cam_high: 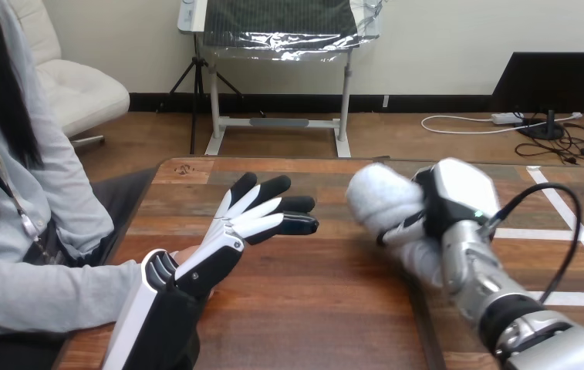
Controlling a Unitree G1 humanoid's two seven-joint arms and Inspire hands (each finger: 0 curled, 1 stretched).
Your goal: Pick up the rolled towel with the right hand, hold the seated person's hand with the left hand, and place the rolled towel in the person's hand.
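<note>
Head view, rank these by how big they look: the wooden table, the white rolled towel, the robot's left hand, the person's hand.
1. Brown wooden table.
2. Black-and-white left hand and white rolled towel: alike, and the right hand covers part of the towel, so unranked.
3. Person's hand, mostly hidden beneath the left hand.

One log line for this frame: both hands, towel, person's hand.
right hand: shut on rolled towel | left hand: open, fingers straight, over person's hand, mostly hidden | rolled towel not yet in person's hand
</note>
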